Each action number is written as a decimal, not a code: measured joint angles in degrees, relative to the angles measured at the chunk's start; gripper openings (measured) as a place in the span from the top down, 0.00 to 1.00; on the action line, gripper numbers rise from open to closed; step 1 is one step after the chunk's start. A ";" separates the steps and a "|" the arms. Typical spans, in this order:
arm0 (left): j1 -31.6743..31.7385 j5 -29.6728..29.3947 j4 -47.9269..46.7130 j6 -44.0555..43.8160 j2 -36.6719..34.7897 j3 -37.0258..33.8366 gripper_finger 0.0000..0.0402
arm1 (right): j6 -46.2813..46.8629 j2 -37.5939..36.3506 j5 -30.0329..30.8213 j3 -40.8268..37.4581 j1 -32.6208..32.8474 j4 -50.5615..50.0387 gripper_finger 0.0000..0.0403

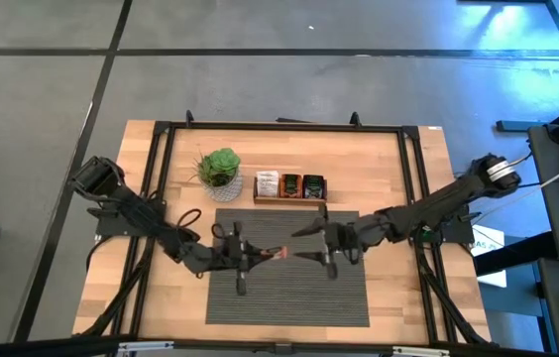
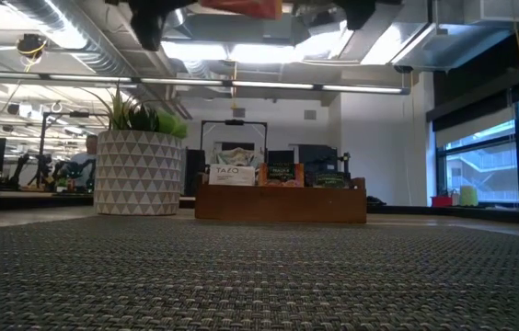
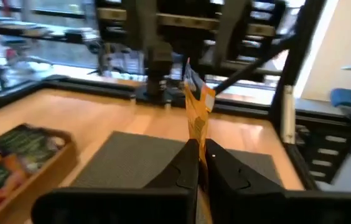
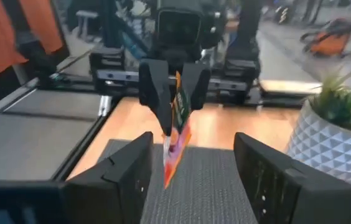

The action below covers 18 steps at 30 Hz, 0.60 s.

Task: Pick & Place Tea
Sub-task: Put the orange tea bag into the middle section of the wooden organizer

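Tea sachet (image 1: 278,254) hangs over the mat's (image 1: 289,297) middle, clamped in my left gripper (image 1: 258,256); my right gripper (image 1: 299,244) stands apart. Wrist views: it (image 3: 195,112) dangles by one edge and could slip.

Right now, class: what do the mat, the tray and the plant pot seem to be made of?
Mat: woven grey fabric or vinyl, ribbed weave visible. Tray: brown wood, matte, smooth sides. Plant pot: likely ceramic, white with a faceted triangle pattern.
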 joint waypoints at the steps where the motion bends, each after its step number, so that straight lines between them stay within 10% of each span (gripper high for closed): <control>1: 0.40 1.20 0.12 0.23 0.00 0.00 0.98 | 0.53 -0.17 -2.26 1.35 -0.69 -2.95 0.46; 18: 4.56 7.52 1.66 3.42 0.00 0.02 0.97 | 1.19 3.43 -13.67 13.29 -4.64 -20.49 0.68</control>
